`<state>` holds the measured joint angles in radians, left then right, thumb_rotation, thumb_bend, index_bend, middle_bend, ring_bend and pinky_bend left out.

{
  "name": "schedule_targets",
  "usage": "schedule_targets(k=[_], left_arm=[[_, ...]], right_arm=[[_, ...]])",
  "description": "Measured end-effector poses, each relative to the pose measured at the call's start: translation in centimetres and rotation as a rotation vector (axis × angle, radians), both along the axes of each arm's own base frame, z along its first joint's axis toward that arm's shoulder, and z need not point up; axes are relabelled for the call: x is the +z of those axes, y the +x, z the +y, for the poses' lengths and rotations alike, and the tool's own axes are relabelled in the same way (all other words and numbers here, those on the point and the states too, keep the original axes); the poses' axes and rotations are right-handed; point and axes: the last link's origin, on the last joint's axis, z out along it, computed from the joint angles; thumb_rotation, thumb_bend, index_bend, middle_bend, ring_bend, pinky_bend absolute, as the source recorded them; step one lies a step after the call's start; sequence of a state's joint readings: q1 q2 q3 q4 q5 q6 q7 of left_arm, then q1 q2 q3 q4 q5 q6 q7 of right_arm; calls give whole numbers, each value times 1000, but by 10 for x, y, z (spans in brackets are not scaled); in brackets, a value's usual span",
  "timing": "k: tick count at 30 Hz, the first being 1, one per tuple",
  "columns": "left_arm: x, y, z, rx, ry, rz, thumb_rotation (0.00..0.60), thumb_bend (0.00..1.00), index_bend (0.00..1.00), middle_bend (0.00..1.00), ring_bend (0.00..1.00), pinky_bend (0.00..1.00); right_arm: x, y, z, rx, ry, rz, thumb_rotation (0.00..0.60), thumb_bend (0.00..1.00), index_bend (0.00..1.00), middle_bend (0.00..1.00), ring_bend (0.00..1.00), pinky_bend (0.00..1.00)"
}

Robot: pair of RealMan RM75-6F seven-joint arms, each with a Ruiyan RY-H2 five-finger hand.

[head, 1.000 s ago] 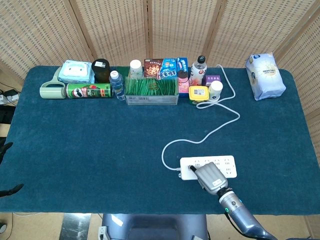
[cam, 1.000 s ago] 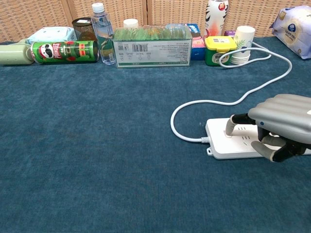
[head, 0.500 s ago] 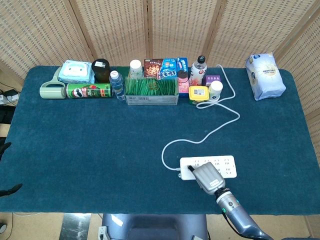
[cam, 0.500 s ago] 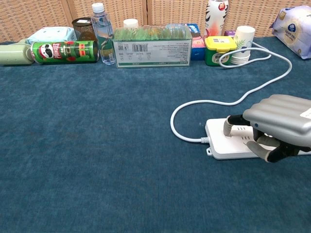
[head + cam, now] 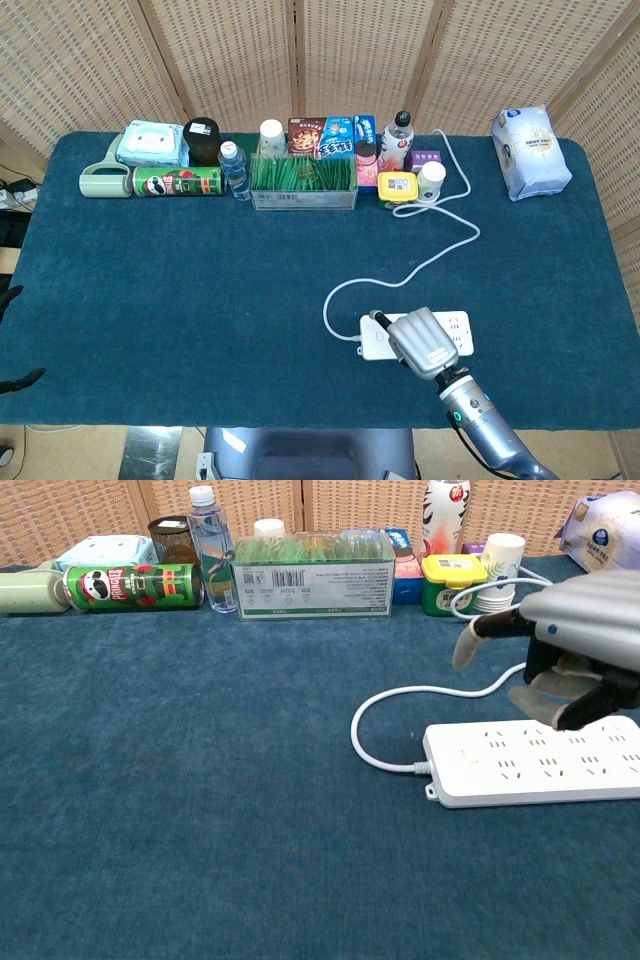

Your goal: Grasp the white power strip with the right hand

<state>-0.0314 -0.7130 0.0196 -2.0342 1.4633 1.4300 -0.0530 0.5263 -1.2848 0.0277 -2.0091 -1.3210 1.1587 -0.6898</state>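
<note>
Along the far edge of the blue-carpeted table (image 5: 150, 290) stands a row of goods. At the far left lies a pale green bottle (image 5: 100, 182) on its side, with a pack of wipes (image 5: 152, 144) behind it and a dark jar (image 5: 202, 140) just to the right. A green Pringles can (image 5: 178, 181) lies on its side beside the bottle, and a small water bottle (image 5: 233, 168) stands upright at its right end. Next comes a clear box of artificial grass (image 5: 303, 180), with a white cup (image 5: 271, 136) and snack boxes (image 5: 322, 136) behind it. Right of the grass box sit a yellow-lidded container (image 5: 397, 186), a white drink bottle (image 5: 399, 138) and a small paper cup (image 5: 431, 178). At the far right corner lies a white bag (image 5: 529, 150).

A white cable (image 5: 440, 250) runs from that row (looping around the paper cup) down toward the near side, ending at the white power strip (image 5: 535, 762), which lies flat on the carpet right of centre, near the front edge.

The right hand (image 5: 570, 650) hovers above the right part of the strip; in the chest view it is clear of the strip, holding nothing, its fingers (image 5: 480, 632) loosely curved and apart, pointing left and down. From the head view it covers the middle of the strip.

The left hand shows at the left edge of the head view.
</note>
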Motion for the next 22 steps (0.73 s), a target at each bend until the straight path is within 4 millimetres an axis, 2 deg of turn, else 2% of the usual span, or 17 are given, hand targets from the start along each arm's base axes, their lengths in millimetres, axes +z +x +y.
schedule_targets(k=[1, 2, 3, 6, 9, 15, 20, 22], left_arm=[[0, 0, 0, 1, 0, -2, 600, 120, 0, 0, 0, 22], [-1, -1, -1, 1, 0, -4, 600, 120, 0, 0, 0, 22], [-1, -2, -1, 3, 2, -10, 600, 120, 0, 0, 0, 22], [-4, -6, -4, 4, 5, -26, 600, 120, 0, 0, 0, 22], [-9, -8, -8, -6, -2, -33, 600, 120, 0, 0, 0, 22], [-19, -6, -12, -38, -14, -51, 600, 120, 0, 0, 0, 21], [-21, -4, -14, -39, -8, -62, 600, 120, 0, 0, 0, 21], [-21, -4, -14, -36, -7, -58, 600, 120, 0, 0, 0, 22]], right_arm=[[4, 0, 0, 4, -9, -17, 600, 145, 152, 564, 704, 746], [9, -2, 0, 5, -22, -39, 600, 50, 121, 434, 549, 629], [13, -5, 0, 3, -35, -55, 600, 6, 105, 330, 421, 529], [29, -20, 1, 0, -86, -109, 600, 0, 91, 189, 245, 342], [45, -46, 4, -24, -146, -162, 600, 0, 91, 139, 180, 267], [74, -106, 24, -62, -267, -179, 600, 0, 92, 132, 171, 239], [94, -140, 51, -96, -374, -187, 600, 0, 92, 132, 170, 220], [99, -147, 59, -112, -409, -188, 600, 0, 92, 129, 171, 215]])
